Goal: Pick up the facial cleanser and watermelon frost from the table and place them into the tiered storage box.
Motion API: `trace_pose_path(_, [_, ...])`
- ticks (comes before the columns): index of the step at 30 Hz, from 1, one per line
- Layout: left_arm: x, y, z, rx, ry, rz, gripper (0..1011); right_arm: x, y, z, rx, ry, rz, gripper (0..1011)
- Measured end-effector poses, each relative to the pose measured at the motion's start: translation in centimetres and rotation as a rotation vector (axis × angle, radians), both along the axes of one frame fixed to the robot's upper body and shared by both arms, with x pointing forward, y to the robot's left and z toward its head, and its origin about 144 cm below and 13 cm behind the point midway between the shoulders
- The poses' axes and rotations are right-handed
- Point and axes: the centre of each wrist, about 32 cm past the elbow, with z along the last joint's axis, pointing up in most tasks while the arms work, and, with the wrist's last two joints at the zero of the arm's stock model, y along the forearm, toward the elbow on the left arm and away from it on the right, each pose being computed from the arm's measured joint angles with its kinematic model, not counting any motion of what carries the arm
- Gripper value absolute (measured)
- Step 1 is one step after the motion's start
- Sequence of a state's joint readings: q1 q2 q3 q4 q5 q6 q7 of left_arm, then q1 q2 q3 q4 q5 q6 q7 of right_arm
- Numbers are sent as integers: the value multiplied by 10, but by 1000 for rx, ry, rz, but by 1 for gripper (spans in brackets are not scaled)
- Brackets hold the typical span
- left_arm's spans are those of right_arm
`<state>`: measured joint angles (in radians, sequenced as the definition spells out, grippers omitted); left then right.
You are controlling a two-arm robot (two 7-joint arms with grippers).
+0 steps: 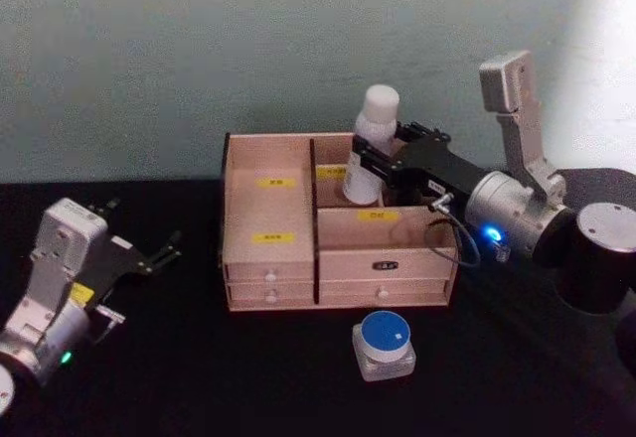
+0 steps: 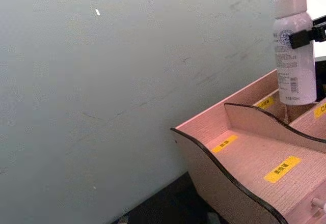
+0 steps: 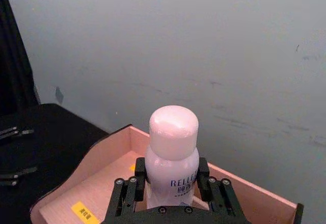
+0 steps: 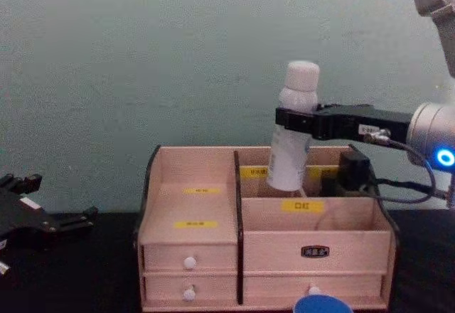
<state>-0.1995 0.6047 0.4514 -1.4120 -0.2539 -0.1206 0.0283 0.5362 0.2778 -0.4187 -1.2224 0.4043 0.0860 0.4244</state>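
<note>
The facial cleanser point(image 1: 379, 111), a tall white bottle with a white cap, leans slightly with its lower end inside the rear right compartment of the tiered storage box point(image 1: 268, 255). My right gripper point(image 1: 369, 165) is shut on the bottle's middle, reaching in from the right. The chest view has the bottle point(image 4: 287, 162) just above the front labelled divider of the box point(image 4: 313, 240); its base is in plain sight. The watermelon frost point(image 1: 384, 344), a squat jar with a blue lid, stands on the table just in front of the box's right drawers. My left gripper point(image 1: 149, 243) rests open at the far left.
The box's left stepped compartments point(image 2: 254, 155) hold nothing. A black table point(image 1: 199, 377) stretches around the box, and a plain grey wall point(image 1: 199, 50) rises close behind it. The right arm's body point(image 1: 596, 253) hangs over the table's right side.
</note>
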Motion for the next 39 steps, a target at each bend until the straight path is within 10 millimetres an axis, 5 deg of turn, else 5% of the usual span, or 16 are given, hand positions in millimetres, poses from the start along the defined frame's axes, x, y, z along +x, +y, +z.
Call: trace_pose_path(39, [0,0,0,0,0,0,1001,11,6,-15,-41,23,-6,594])
